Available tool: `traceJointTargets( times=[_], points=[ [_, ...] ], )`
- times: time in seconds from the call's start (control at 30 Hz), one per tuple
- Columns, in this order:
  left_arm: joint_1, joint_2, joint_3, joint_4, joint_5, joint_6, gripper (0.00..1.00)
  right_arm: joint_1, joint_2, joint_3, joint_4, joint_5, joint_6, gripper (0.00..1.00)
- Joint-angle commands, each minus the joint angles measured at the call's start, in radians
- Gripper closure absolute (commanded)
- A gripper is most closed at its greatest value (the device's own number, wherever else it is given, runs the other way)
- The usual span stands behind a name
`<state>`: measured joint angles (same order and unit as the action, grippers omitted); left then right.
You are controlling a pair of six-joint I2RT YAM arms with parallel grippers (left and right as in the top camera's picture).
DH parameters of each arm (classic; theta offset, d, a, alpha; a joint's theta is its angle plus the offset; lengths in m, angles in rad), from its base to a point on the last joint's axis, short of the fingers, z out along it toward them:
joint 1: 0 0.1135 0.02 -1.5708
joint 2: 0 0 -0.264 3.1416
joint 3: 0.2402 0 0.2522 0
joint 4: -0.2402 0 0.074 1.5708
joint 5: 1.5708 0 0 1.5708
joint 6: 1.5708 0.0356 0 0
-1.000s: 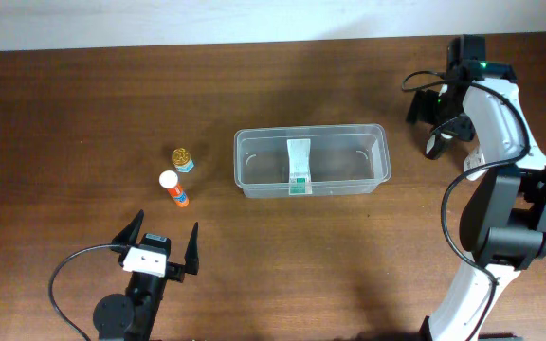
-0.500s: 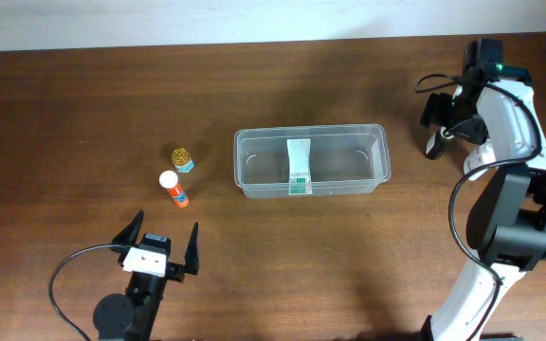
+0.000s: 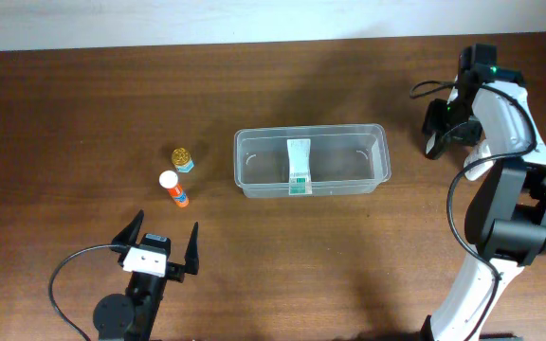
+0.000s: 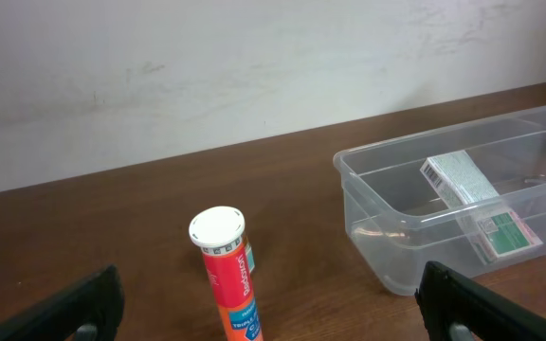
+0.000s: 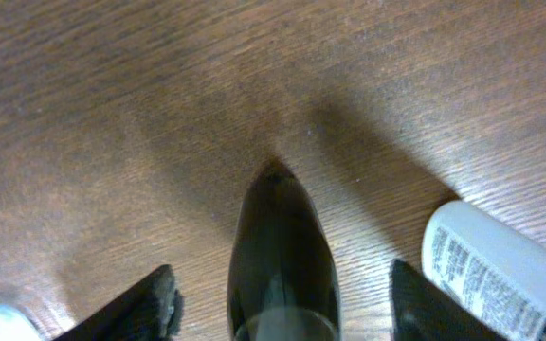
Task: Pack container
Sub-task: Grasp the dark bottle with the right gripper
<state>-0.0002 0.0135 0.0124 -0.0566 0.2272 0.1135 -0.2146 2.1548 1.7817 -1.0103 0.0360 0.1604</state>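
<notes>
container (image 3: 311, 161) — set mid-table (image 3: 83, 104), carton (image 3: 298, 165) inside | judged light, thin-walled, slippery, flexing if squeezed — best taken by the rim at a short end | left gripper (image 3: 168, 224) spread wide, empty | right gripper (image 5: 281, 275) jaws parted astride a dark rounded thing (image 5: 278, 213), untouched

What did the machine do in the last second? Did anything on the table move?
The right gripper narrowed its jaws on either side of a dark object, not yet touching it, and its wrist shifted slightly. The left gripper stayed open and still. The container, the box inside it, the orange tube and the small jar did not move.
</notes>
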Motion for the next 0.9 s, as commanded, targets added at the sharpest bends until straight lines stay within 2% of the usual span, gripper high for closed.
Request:
traceJointTargets(
  times=[0.0, 0.3, 0.53, 0.63, 0.87],
  points=[
    [0.006, -0.008, -0.003, -0.005, -0.010, 0.016, 0.01, -0.001, 0.014, -0.005, 0.009, -0.002, -0.004, 0.44],
    [0.006, -0.008, -0.003, -0.005, -0.010, 0.016, 0.01, -0.001, 0.014, -0.005, 0.018, -0.002, -0.003, 0.62],
    [0.006, -0.008, -0.003, -0.005, -0.010, 0.016, 0.01, -0.001, 0.014, -0.005, 0.016, -0.002, -0.004, 0.64],
    [0.006, -0.008, -0.003, -0.005, -0.010, 0.016, 0.00, -0.002, 0.014, -0.005, 0.016, -0.002, -0.004, 0.71],
    [0.006, -0.008, -0.003, -0.005, -0.010, 0.016, 0.01, -0.002, 0.013, -0.005, 0.006, -0.002, -0.004, 0.72]
  ],
)
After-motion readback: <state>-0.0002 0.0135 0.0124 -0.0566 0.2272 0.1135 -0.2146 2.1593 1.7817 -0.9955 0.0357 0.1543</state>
